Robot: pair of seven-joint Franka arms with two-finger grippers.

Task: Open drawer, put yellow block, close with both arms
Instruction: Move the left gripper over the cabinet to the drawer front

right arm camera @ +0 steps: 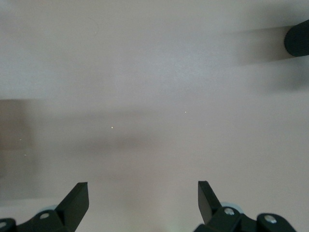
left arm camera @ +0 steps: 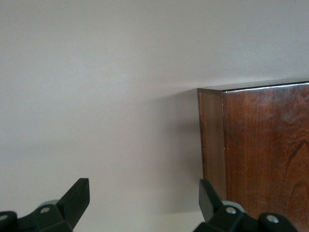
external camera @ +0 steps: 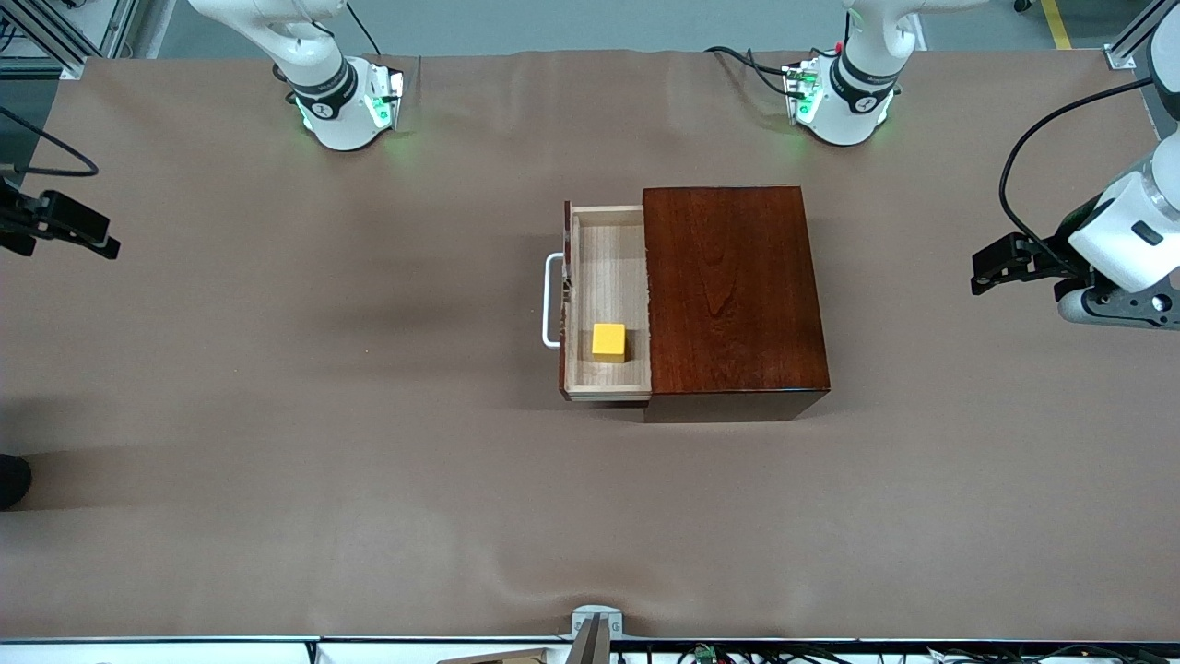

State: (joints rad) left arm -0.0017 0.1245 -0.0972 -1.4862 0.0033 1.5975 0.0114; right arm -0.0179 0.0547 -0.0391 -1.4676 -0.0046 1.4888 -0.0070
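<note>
Both claws hang released and empty over the table (external camera: 277, 461): the left claw (external camera: 985, 274) at its arm's end, the right claw (external camera: 106, 242) at the other. Between them, the yellow block (external camera: 608, 342) sits in the open drawer (external camera: 604, 277).

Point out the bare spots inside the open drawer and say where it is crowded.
The drawer floor is bare from the yellow block up toward the robots' bases. The block crowds the end nearer the front camera. Left gripper and right gripper wait open at the table's ends.
</note>
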